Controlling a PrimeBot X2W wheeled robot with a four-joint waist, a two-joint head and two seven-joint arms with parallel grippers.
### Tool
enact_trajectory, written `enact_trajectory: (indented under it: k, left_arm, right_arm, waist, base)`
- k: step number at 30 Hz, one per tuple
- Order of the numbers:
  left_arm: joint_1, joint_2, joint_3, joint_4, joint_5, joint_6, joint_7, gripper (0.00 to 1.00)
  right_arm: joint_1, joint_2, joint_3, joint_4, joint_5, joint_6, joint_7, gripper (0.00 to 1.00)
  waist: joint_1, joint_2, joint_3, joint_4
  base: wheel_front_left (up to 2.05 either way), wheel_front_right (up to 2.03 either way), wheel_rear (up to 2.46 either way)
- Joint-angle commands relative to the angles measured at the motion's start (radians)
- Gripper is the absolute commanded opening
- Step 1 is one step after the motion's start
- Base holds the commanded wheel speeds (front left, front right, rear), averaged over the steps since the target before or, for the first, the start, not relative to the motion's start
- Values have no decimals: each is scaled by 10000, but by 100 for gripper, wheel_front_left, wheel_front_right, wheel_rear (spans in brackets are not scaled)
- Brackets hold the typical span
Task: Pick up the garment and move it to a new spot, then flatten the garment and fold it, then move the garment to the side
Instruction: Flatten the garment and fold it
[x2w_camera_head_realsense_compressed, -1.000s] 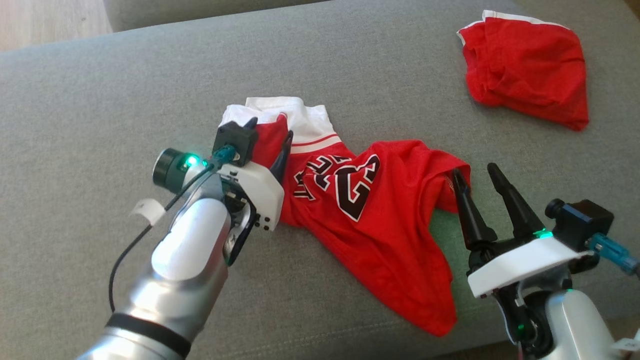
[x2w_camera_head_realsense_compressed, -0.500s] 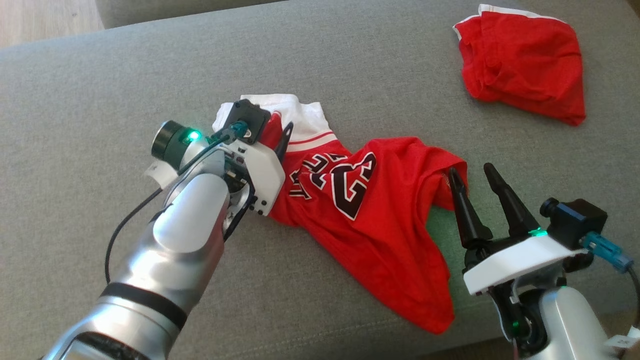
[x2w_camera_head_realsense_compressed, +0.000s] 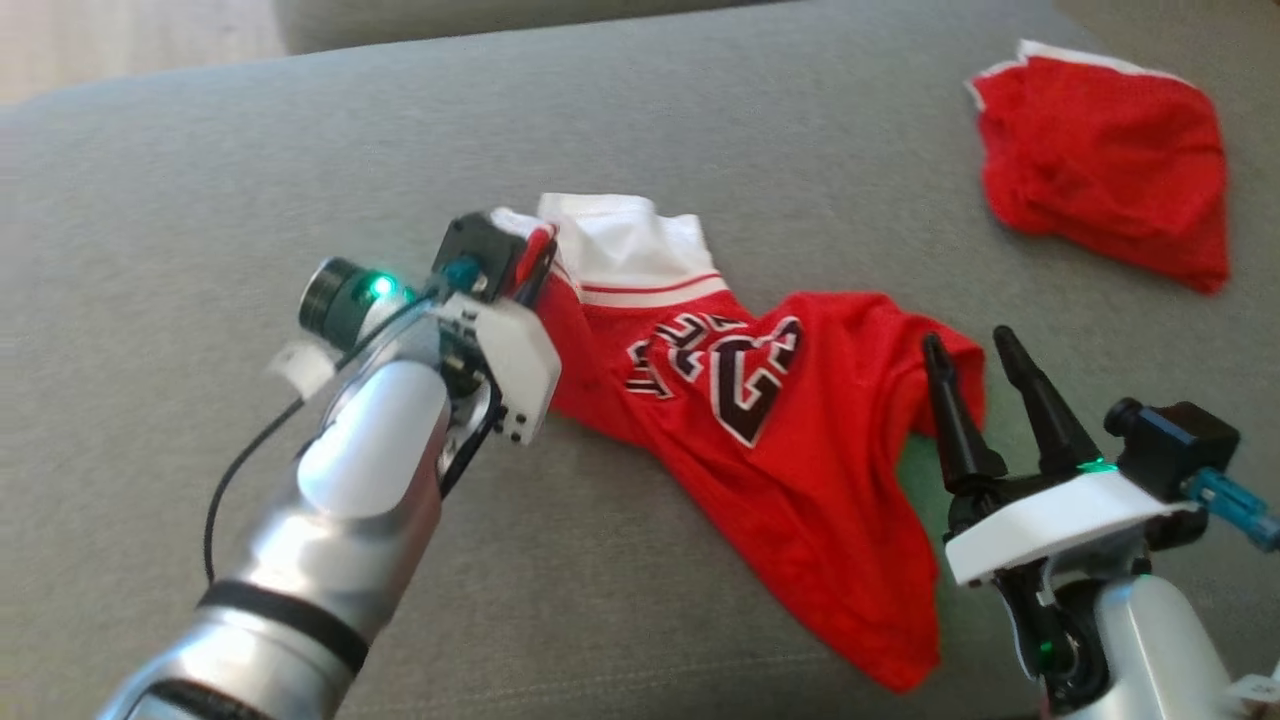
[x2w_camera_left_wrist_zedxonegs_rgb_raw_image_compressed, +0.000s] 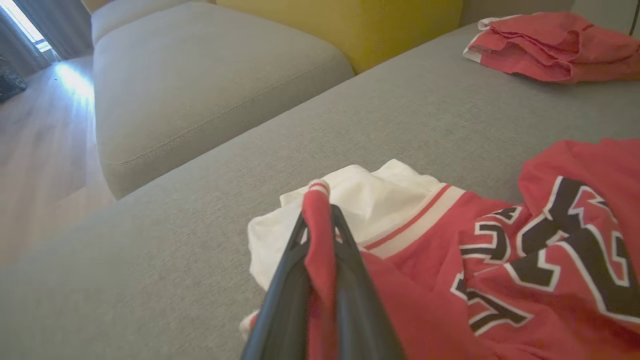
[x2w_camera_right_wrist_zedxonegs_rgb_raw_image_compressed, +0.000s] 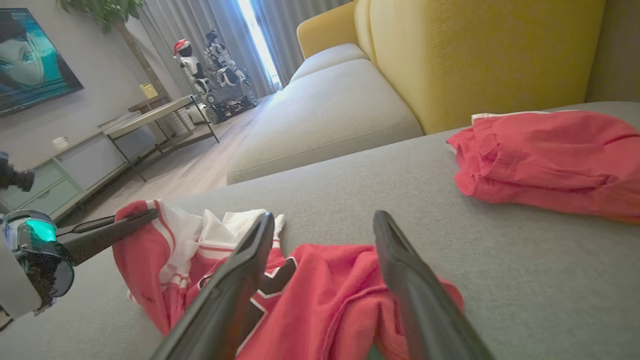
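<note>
The garment (x2w_camera_head_realsense_compressed: 800, 480) is a red jersey with white trim and black numerals, lying crumpled on the grey sofa seat (x2w_camera_head_realsense_compressed: 700, 110). My left gripper (x2w_camera_head_realsense_compressed: 540, 262) is shut on a raised red fold at the jersey's white end. The left wrist view shows that fold pinched between the two fingers of the left gripper (x2w_camera_left_wrist_zedxonegs_rgb_raw_image_compressed: 319, 215), with the garment (x2w_camera_left_wrist_zedxonegs_rgb_raw_image_compressed: 450, 260) spreading to the right. My right gripper (x2w_camera_head_realsense_compressed: 968, 345) stands open at the jersey's right edge. In the right wrist view the right gripper (x2w_camera_right_wrist_zedxonegs_rgb_raw_image_compressed: 324, 220) has red cloth of the garment (x2w_camera_right_wrist_zedxonegs_rgb_raw_image_compressed: 325, 300) between and under its fingers.
A second red garment (x2w_camera_head_realsense_compressed: 1110, 200) lies bunched at the far right of the seat. A yellow sofa back (x2w_camera_right_wrist_zedxonegs_rgb_raw_image_compressed: 475, 55) rises behind it. Another grey seat (x2w_camera_left_wrist_zedxonegs_rgb_raw_image_compressed: 200, 75) and a wooden floor (x2w_camera_left_wrist_zedxonegs_rgb_raw_image_compressed: 40, 165) lie beyond the cushion's left edge.
My left gripper has closed on the fold of the jersey. The head camera has shifted, so everything sits further right in its view. The right gripper stays open at the jersey's edge.
</note>
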Motion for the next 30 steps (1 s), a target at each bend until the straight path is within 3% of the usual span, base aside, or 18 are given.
enact_trajectory:
  k: [1, 12, 24, 25, 26, 27, 30]
  left_arm:
    - [65, 441, 261, -368, -128, -45, -203, 0]
    - [2076, 1185, -91, -1759, -709, -498, -28, 0]
    - [3396, 1650, -545, -2663, -835, -493, 609, 1]
    - [3466, 1669, -563, -2712, -848, -471, 643, 38]
    - [3527, 1689, -565, -2751, -860, -423, 669, 66]
    - [3574, 1709, -557, -2788, -876, -369, 698, 100]
    - [3675, 1720, -443, -2920, -983, -153, 729, 100]
  right_arm:
    - [-47, 45, 152, -313, 5, 65, -70, 100]
    - [176, -27, -49, -431, -20, 65, 180, 100]
    - [132, -10, 32, -410, -53, 65, 292, 100]
    - [135, -20, 32, -411, -51, 65, 307, 100]
    - [137, -30, 28, -413, -48, 65, 322, 100]
    - [137, -37, 22, -418, -47, 65, 336, 100]
    - [144, -48, 16, -460, -46, 65, 365, 100]
  waist:
    - [0, 0, -304, 517]
    - [0, 0, -815, 2319]
    - [0, 0, -843, 2584]
    - [0, 0, -852, 2574]
    - [0, 0, -860, 2561]
    - [0, 0, -863, 2547]
    - [0, 0, -852, 2511]
  base:
    - [0, 0, 0]
    - [0, 0, 0]
    - [0, 0, 0]
    - [0, 0, 0]
    - [0, 0, 0]
    - [0, 0, 0]
    - [0, 0, 0]
